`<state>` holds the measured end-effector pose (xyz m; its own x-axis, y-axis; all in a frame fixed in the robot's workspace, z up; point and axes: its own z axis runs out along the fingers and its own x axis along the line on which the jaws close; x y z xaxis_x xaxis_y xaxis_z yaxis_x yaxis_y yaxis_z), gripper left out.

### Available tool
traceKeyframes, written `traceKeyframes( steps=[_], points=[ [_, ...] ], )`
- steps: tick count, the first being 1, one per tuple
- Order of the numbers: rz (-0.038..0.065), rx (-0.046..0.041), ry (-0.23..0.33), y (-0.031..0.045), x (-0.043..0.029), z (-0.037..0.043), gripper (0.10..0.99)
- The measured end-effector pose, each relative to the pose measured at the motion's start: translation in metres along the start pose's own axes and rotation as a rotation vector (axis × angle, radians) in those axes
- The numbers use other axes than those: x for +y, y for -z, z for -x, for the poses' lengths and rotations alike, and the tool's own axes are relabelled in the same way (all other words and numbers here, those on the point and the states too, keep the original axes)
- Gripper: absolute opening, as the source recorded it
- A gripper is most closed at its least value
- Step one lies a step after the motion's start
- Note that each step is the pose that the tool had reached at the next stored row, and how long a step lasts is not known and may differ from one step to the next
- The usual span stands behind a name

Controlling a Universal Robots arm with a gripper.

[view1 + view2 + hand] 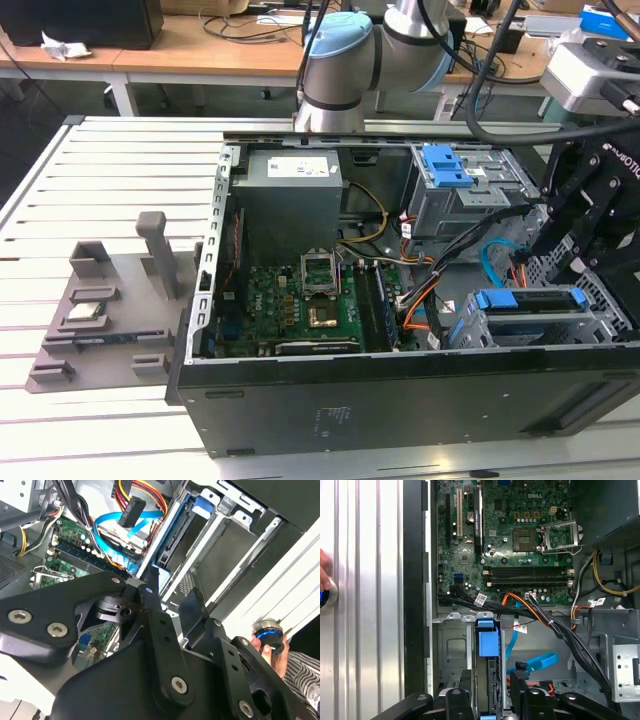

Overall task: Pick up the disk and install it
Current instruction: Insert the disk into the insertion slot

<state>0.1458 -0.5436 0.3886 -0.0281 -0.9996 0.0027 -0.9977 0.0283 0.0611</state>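
Exterior view, from its left to its right: a grey moulded fixture [100, 320] with upright pegs is seen on the ribbed white table [60, 200], and beside it lies the open black case [400, 400]. A green board [300, 295] lies flat in the case, studded with sockets and slots. At the right end of the case the disk [528, 300] is found, already carried off the table. It stands on edge in the perforated grey metal cage [585, 325], its blue plastic rail uppermost.

In the first wrist view the gripper [491, 685] is held over that slot. Its matte black fingers [518, 677] are spread apart, one on each side of the disk, and no contact can be made out. The install step is therefore judged to be in hand and close to done, though whether the disk is fully home cannot be told.

Any further move here calls for straight travel along the slot. Thin sheet-metal walls leave little side room, and a glossy blue ribbon cable [535, 661] and bundled black wires [560, 630] lie just beside the cage.
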Motion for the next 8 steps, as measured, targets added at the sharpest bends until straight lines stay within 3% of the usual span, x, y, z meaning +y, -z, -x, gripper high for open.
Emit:
traceKeyframes(
  steps=[4, 8],
  points=[
    [0.000, 0.0002, 0.000, -0.0001, 0.0000, 0.0000, 0.361],
    [0.000, 0.0002, 0.000, -0.0003, 0.0000, 0.0000, 0.118]
  ],
)
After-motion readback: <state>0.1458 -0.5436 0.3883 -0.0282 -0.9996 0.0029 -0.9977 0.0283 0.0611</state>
